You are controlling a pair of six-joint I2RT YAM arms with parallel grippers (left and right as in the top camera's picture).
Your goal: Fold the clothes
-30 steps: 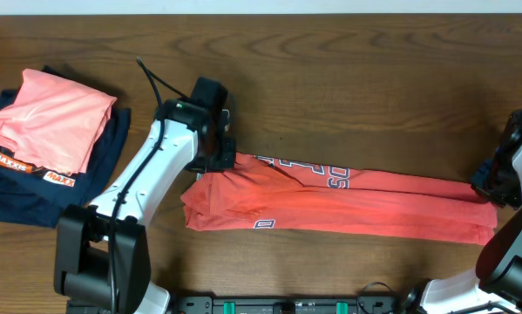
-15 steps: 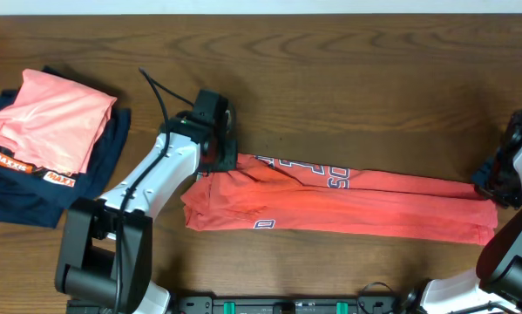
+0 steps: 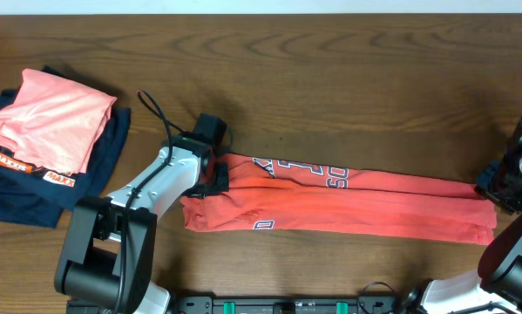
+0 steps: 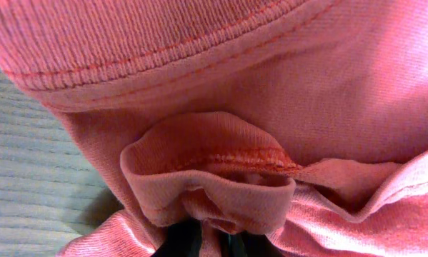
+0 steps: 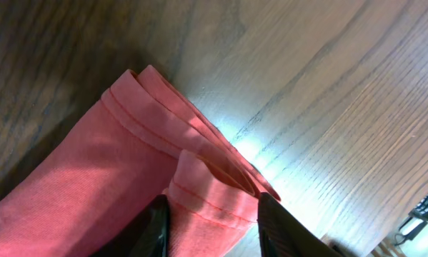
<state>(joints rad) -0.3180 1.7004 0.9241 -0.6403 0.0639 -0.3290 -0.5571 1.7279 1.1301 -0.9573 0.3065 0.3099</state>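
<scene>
**Overhead:** The coral-red t-shirt (image 3: 383, 208) is laid as a long narrow band across the table (image 3: 330, 78), front-centre. Its lettering (image 3: 308, 172) runs along the far edge, and a small printed character (image 3: 262, 224) sits near the front edge. The band's left end is bunched and is gripped at its far corner by the left gripper (image 3: 215, 180). The right gripper (image 3: 494, 187) is set at the band's right end; whether it is touching or just over the cloth can't be told from here. Well apart, at far left, a salmon-pink folded garment (image 3: 56, 113) is stacked on navy garments (image 3: 21, 196); neither is part of the job.

**Left wrist:** The view is filled w/ t-shirt (image 4: 271, 86) fabric. A rolled hem fold is clamped at the bottom edge, jaws nearly together on the cloth. A stitched hem runs across the top, w/ pale table at left.

**Right wrist:** The fingers (image 5: 158, 223) stand apart w/ a doubled hem corner lying btw. them. It looks loose rather than squeezed, so the jaws are judged to be parted. The layered edges rest flat on the wood.

**Step judged:** The lengthwise fold is done, and the ends are being settled before the crosswise fold. To do it well:
- The right end should be left flat & the gripper raised straight up, so no layer is dragged.
- The left end's bunching should be drawn out sideways under light tension before release, w/ hem edges kept aligned.
- Otherwise creases would be locked in by the next fold.
</scene>
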